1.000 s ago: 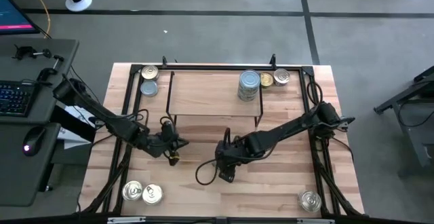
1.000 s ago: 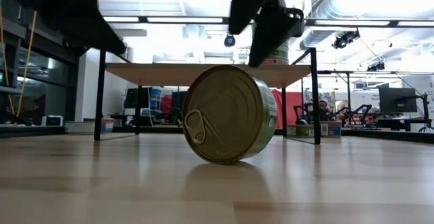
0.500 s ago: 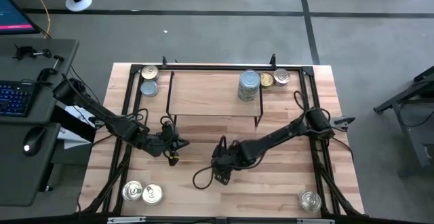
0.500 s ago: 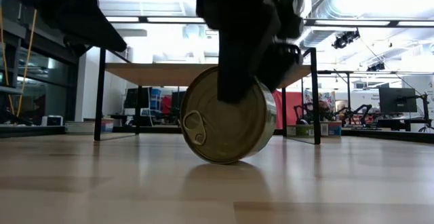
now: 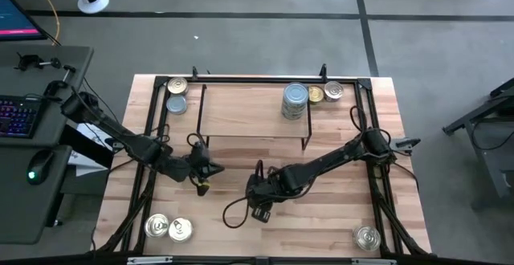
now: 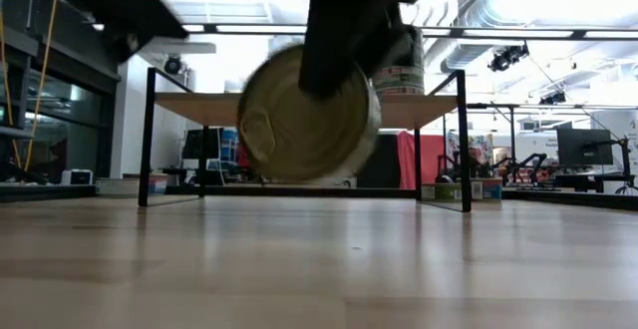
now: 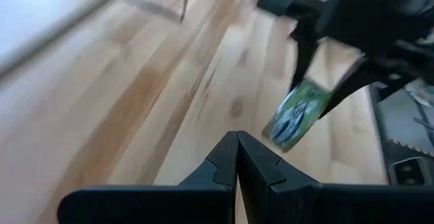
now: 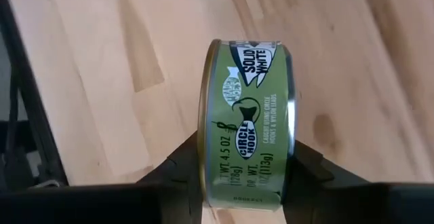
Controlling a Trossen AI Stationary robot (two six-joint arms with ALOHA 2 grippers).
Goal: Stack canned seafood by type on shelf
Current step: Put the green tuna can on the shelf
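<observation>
Our right gripper (image 8: 241, 176) has its fingers clamped on a green-labelled tin (image 8: 245, 125), held on edge just above the desk (image 5: 321, 217), near of the shelf (image 5: 253, 112). We should carry it level. Our left gripper (image 7: 237, 157), fingers together, waits left.

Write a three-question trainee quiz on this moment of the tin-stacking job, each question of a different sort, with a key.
1. True or false: the right claw grips a green-labelled tin on its edge, clear of the table.
2. Where is the tall stack of tins? A) right end of the shelf B) left end of the shelf C) table's near right corner
3. Fill in: the left claw has its fingers ____.

Key: 1 true, since the low view shows the tin above the wood. 2 A. 3 shut, with nothing between them.
</observation>
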